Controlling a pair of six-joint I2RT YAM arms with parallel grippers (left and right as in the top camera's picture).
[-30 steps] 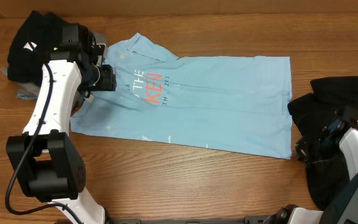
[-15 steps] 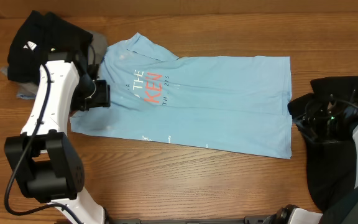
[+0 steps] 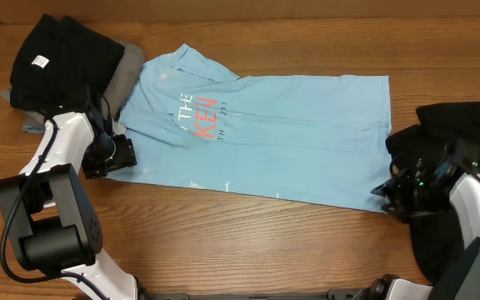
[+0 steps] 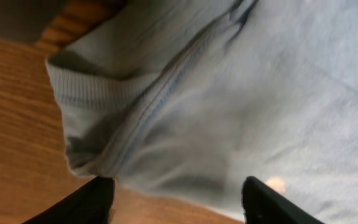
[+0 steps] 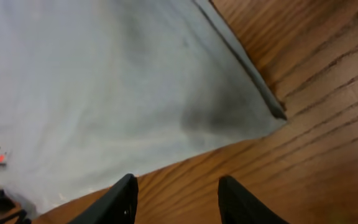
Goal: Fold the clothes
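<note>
The wooden table (image 3: 248, 242) is brown with dark lines in it. A light blue T-shirt (image 3: 298, 142) lies flat across the middle of the table. It has red and white letters (image 3: 200, 118) on its chest. The neck end points to the left and the bottom edge points to the right.

A black pile (image 3: 57, 58) sits at the top left corner. A grey cloth (image 3: 125, 71) peeks out beside the black pile and touches the shirt. Another black cloth (image 3: 457, 133) lies on the right, just beside the shirt's bottom edge.

The left gripper (image 3: 115, 156) is low at the shirt's left side, by the sleeve (image 4: 86, 93). Its two fingers are spread apart and hold nothing. The blue cloth lies right in front of them.

The right gripper (image 3: 387, 196) is at the shirt's bottom right corner (image 5: 272, 115). Its fingers are spread too, with bare wood between them. The corner lies flat on the table, just ahead of the fingers
</note>
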